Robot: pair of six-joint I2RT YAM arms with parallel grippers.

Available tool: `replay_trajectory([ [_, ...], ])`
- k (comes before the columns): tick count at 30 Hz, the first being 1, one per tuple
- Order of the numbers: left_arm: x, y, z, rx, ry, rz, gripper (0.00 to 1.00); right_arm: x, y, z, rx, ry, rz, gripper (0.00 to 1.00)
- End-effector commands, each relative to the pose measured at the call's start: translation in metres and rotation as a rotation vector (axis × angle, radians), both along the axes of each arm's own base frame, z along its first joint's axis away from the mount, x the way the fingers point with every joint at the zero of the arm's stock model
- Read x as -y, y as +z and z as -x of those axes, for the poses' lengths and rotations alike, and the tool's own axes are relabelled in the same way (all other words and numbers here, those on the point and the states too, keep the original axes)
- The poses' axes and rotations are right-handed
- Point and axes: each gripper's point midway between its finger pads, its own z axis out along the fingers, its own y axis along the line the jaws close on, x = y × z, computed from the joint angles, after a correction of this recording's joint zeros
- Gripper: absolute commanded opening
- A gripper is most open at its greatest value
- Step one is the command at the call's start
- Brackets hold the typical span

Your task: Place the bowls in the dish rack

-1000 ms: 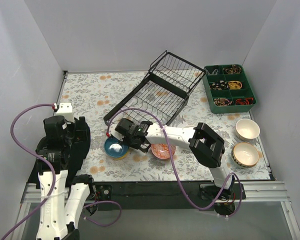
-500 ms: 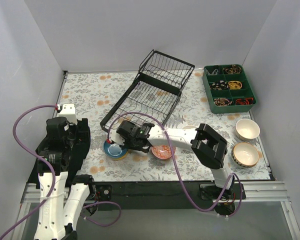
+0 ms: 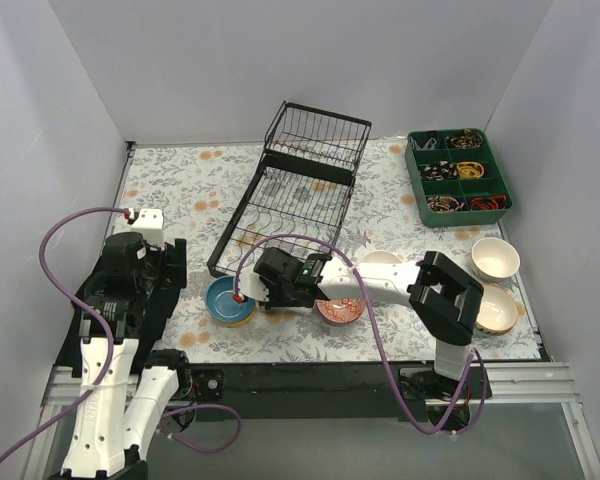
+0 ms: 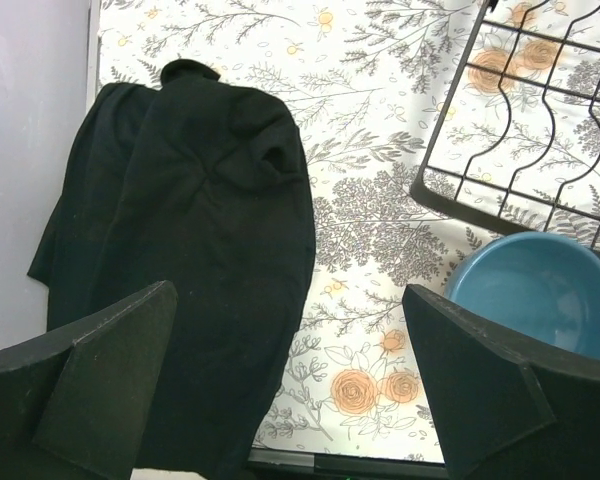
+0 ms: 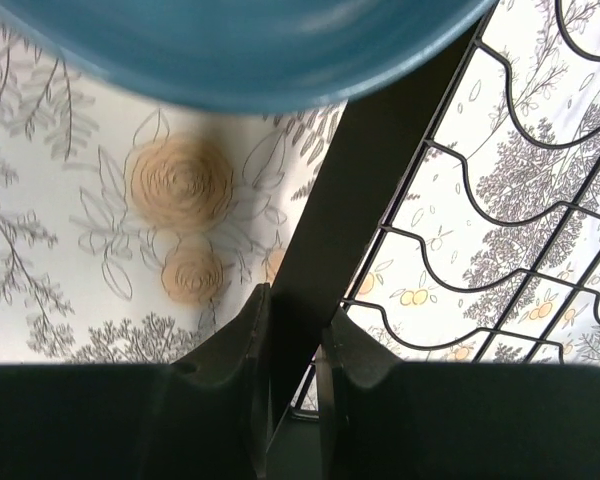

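The black wire dish rack [image 3: 298, 190] lies slantwise on the table, its hinged grid end raised at the back. My right gripper [image 3: 267, 277] [image 5: 295, 300] is shut on the flat bar of the rack's near edge [image 5: 380, 170]. A blue-inside bowl [image 3: 230, 300] [image 5: 230, 50] [image 4: 540, 290] sits just left of that gripper, beside the rack's corner [image 4: 520, 130]. A red-patterned bowl [image 3: 340, 310] rests under the right forearm, and a white bowl [image 3: 382, 258] is partly hidden behind it. Two more bowls, one cream [image 3: 495, 258] and one tan [image 3: 495, 310], stand at the right. My left gripper [image 4: 288, 290] hangs open and empty at the left.
A green compartment tray [image 3: 458, 177] of small items stands at the back right. A black shape [image 4: 200, 250] lies on the floral cover under my left gripper, near the left wall and front edge. Purple cables loop off both arms.
The right gripper has pulled the rack's near end rightward, swinging the rack closer to upright in the view. The red-patterned bowl has slid slightly right. The left arm has shifted a little.
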Motion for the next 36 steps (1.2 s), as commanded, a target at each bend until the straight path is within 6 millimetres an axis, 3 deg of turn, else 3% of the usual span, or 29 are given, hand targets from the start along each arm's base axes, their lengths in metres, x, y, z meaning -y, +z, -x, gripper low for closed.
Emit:
replay_trajectory([
  [1,0.007,-0.003,-0.007,0.011,-0.035,0.014,0.98,0.028,-0.007,-0.001,0.119,0.254,0.15,0.01],
  [11,0.009,-0.005,-0.015,0.02,-0.065,-0.015,0.98,0.049,-0.014,-0.014,0.13,0.236,0.197,0.01],
  [18,0.013,-0.009,-0.016,0.01,-0.075,-0.003,0.98,0.083,-0.018,-0.063,0.121,0.147,0.224,0.01],
  [21,0.014,-0.012,-0.016,0.007,-0.083,-0.002,0.98,0.087,-0.015,-0.069,0.123,0.192,0.215,0.01],
  [28,0.018,-0.013,-0.019,0.02,-0.105,0.001,0.98,0.104,-0.019,-0.06,0.135,0.304,0.243,0.01],
  [36,0.021,-0.017,-0.017,0.01,-0.106,0.023,0.98,0.136,-0.028,-0.058,0.124,0.278,0.293,0.01],
])
